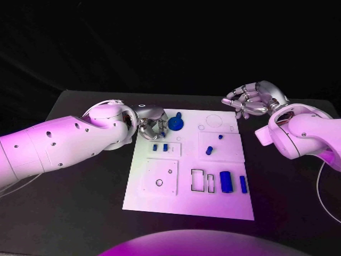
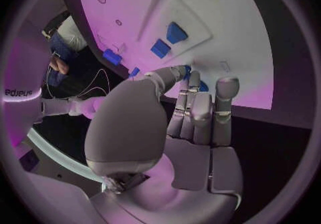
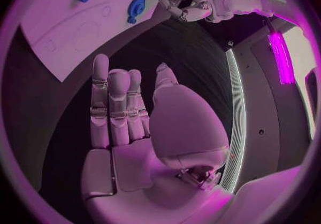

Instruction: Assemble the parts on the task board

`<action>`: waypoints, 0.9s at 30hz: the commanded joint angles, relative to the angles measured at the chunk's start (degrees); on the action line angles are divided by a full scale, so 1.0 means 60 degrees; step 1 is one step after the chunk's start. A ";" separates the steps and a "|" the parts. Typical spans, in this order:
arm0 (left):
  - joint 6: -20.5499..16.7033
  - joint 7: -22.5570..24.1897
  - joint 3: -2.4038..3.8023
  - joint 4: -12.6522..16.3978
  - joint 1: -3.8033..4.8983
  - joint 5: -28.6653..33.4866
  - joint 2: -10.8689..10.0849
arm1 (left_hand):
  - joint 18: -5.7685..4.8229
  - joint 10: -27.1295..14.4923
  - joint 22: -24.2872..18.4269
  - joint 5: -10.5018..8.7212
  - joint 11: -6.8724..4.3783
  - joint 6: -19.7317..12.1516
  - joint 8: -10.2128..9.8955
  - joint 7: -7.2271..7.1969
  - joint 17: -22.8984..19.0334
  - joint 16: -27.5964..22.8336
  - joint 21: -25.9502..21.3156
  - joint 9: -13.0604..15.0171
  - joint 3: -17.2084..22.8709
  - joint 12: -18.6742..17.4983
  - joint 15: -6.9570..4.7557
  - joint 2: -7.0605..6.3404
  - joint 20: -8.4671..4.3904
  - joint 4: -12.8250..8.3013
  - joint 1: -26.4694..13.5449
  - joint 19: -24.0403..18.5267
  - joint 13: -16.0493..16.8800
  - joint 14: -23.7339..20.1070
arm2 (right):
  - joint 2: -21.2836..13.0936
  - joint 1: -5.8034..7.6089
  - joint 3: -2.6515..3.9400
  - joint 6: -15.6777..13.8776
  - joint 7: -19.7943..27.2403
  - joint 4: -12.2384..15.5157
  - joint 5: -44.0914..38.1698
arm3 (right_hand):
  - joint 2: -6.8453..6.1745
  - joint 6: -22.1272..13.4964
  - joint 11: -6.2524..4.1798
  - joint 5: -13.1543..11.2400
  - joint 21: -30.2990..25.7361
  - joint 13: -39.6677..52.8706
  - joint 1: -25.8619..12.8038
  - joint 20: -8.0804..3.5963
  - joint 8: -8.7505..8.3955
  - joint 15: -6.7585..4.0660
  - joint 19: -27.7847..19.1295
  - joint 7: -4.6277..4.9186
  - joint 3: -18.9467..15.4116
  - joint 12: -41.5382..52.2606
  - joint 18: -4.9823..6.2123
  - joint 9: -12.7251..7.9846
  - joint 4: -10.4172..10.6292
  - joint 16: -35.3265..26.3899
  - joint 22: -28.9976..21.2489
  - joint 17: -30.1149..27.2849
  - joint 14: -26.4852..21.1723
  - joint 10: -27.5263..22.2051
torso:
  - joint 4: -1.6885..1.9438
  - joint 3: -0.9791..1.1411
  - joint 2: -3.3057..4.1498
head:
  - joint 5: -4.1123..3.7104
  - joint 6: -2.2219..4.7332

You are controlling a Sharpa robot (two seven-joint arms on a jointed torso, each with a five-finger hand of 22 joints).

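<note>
**Left hand at the board's far corner, right hand held clear**

Here the task board (image 1: pixel 187 205) lies in the middle of the black table (image 1: pixel 78 213), and everything is placed from it. The left hand (image 1: pixel 149 127) sits at the board's far left corner, its fingers (image 2: pixel 192 107) curled down toward the white surface close to a round blue part (image 1: pixel 175 124). From the left wrist view the fingertips seem to reach a small blue piece at the board's edge, but the palm hides the contact, so I cannot tell whether anything is pinched.

The right hand (image 1: pixel 249 101) hangs beyond the board's far right corner, off the plate and above the table. Its fingers (image 3: pixel 117 109) stand straight and side by side with the thumb apart, and it holds nothing.

On the board, two small blue parts (image 1: pixel 160 147) sit side by side in a raised square pad just nearer than the round part. A small blue peg (image 1: pixel 220 136) and a slanted blue piece (image 1: pixel 209 151) rest on the pad at the board's right half. Nearer still, a long blue block (image 1: pixel 226 181) and a thinner blue bar (image 1: pixel 243 184) lie beside two outlined rectangular slots (image 1: pixel 201 181).
</note>
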 commanded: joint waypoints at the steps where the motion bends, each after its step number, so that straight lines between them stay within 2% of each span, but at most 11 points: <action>1: 0.0260 -0.0069 -0.0005 0.0012 -0.0002 0.0026 0.0013 | -0.0084 0.0083 0.0009 -0.0025 -0.0009 0.0093 -0.0035 0.0006 -0.0095 -0.0045 0.0029 0.0012 -0.0015 -0.0057 -0.0019 -0.0004 0.0002 -0.0028 -0.0071 0.0070 -0.0012 -0.0005 | 0.0004 -0.0005 0.0000 0.0060 0.0070 0.0004 -0.0050 | 0.0036 -0.0058 -0.0023 -0.0019 -0.0065 -0.0008 0.0078 -0.0018 0.0050 -0.0022 0.0061 -0.0015 0.0026 0.0015 0.0044 -0.0015 -0.0013 -0.0026 -0.0008 -0.0008 -0.0030 -0.0072 | -0.0001 -0.0005 0.0004 | 0.0003 -0.0005; 27: 0.0382 0.0027 -0.0090 -0.0055 -0.0015 0.0129 0.0146 | -0.0090 0.0181 0.0023 -0.0046 -0.0014 0.0166 -0.0067 0.0005 -0.0096 -0.0056 0.0030 0.0040 -0.0089 -0.0116 -0.0025 -0.0016 -0.0005 -0.0039 -0.0129 0.0068 0.0013 -0.0007 | 0.0003 -0.0005 0.0000 0.0066 0.0072 0.0008 -0.0050 | 0.0036 -0.0058 -0.0023 -0.0019 -0.0065 -0.0008 0.0078 -0.0018 0.0050 -0.0022 0.0061 -0.0015 0.0026 0.0015 0.0044 -0.0015 -0.0013 -0.0026 -0.0008 -0.0008 -0.0030 -0.0072 | -0.0003 0.0002 -0.0002 | -0.0027 -0.0018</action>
